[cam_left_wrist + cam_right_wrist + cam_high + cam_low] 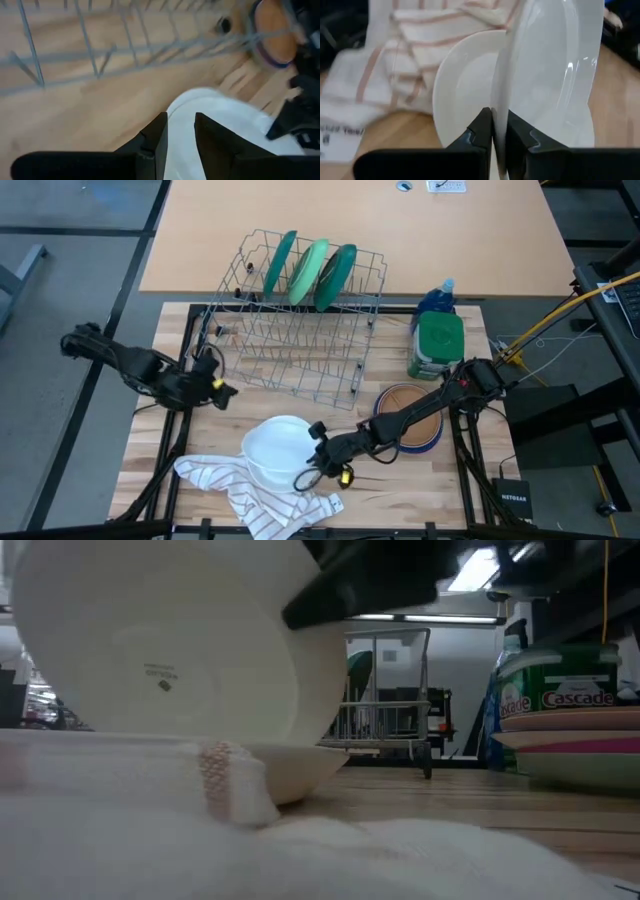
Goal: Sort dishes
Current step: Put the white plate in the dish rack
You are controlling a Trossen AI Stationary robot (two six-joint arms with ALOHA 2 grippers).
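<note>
Now lifting | right gripper (499, 131) pinching white plate (555, 75) rim, raising it off bowl (462, 90) | keep it vertical, carrying toward rack (300, 330) at 12 o'clock | left gripper (180, 137) moving, part-open, empty

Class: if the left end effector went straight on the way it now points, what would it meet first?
Probably the white plate held on edge by the right end effector; the depth between them is unclear.

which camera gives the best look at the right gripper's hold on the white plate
The right wrist view: the right gripper pinches the white plate by its rim. The high view shows it small, the low view only the plate's underside, the left wrist view mostly the plate's white face.
</note>
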